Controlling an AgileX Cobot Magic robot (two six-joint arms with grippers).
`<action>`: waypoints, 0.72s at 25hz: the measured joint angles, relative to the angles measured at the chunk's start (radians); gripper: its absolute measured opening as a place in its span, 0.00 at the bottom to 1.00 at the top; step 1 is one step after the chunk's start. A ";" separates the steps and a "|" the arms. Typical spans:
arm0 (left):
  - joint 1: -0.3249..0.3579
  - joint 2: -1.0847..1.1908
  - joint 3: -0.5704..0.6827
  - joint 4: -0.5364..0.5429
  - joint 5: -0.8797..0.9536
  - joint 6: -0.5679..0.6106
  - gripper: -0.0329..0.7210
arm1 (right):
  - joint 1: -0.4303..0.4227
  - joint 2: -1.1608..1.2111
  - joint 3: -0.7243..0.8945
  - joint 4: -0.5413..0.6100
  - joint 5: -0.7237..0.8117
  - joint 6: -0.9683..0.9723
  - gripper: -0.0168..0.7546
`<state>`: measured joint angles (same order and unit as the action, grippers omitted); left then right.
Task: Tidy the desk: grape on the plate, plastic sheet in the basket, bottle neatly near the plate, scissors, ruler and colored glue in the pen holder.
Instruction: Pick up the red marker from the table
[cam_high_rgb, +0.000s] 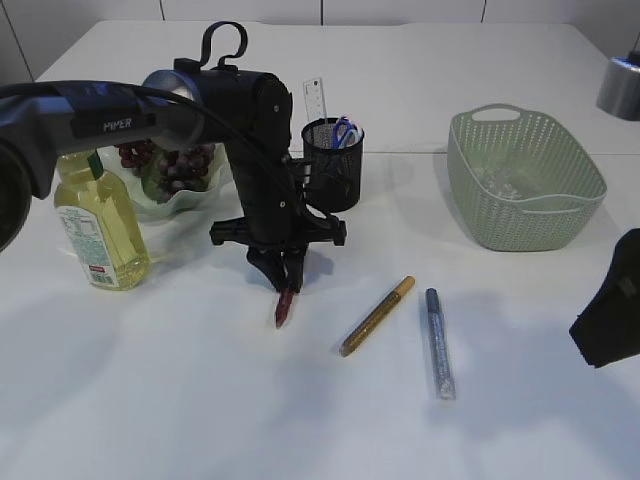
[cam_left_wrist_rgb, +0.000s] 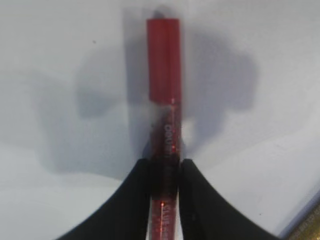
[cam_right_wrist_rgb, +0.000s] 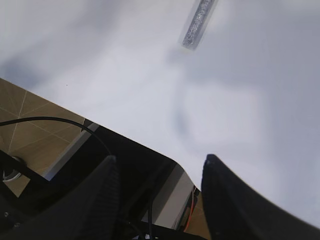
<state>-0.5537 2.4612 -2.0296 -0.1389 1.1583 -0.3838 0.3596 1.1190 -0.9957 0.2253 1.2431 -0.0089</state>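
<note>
My left gripper (cam_high_rgb: 283, 270) points down at the table's middle, shut on a red colored glue pen (cam_high_rgb: 285, 308). In the left wrist view both fingers press the red glue pen (cam_left_wrist_rgb: 164, 60) from either side, its cap toward the back. A gold glue pen (cam_high_rgb: 377, 316) and a silver-blue glue pen (cam_high_rgb: 439, 343) lie flat to the right. The black mesh pen holder (cam_high_rgb: 331, 165) holds the ruler (cam_high_rgb: 315, 100) and scissors (cam_high_rgb: 343, 131). Grapes (cam_high_rgb: 165, 160) sit on the plate (cam_high_rgb: 180, 208), with the yellow bottle (cam_high_rgb: 95, 225) beside it. My right gripper (cam_right_wrist_rgb: 160, 162) is open and empty.
The green basket (cam_high_rgb: 525, 180) stands at the right rear with the crumpled plastic sheet (cam_high_rgb: 500, 180) inside. The right arm (cam_high_rgb: 612, 305) hangs at the table's right edge. In the right wrist view the silver-blue glue pen (cam_right_wrist_rgb: 198, 22) lies far ahead, inside the table edge.
</note>
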 joint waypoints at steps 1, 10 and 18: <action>0.000 0.000 0.000 0.002 0.000 0.000 0.23 | 0.000 0.000 0.000 0.000 0.000 0.000 0.57; 0.000 0.002 -0.002 0.004 0.002 0.000 0.16 | 0.000 0.000 0.000 0.000 0.000 -0.002 0.57; 0.000 0.010 -0.033 0.006 0.044 0.001 0.15 | 0.000 0.000 0.000 0.000 0.000 -0.004 0.57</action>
<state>-0.5537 2.4715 -2.0629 -0.1334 1.2023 -0.3831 0.3596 1.1190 -0.9957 0.2253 1.2431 -0.0133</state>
